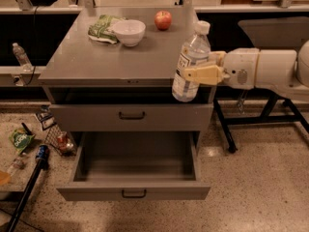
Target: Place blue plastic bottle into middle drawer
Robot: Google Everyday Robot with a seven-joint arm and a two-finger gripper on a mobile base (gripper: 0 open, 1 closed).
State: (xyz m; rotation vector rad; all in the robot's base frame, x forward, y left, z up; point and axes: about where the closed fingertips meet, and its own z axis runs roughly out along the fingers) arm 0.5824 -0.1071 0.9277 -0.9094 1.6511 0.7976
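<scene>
Gripper [194, 75] clamped round the blue plastic bottle [192, 53], bottle slightly tilted, held in the air at the grey cabinet's [91, 64] front right corner, middle drawer [135, 191] pulled open below.

- Gripper [192, 75], reaching in from the right, clasps the bottle [194, 52] at the cabinet's [96, 62] front right corner.
- Bottle leans slightly, cap uppermost.
- Lowest drawer [133, 191] stands pulled out.
</scene>
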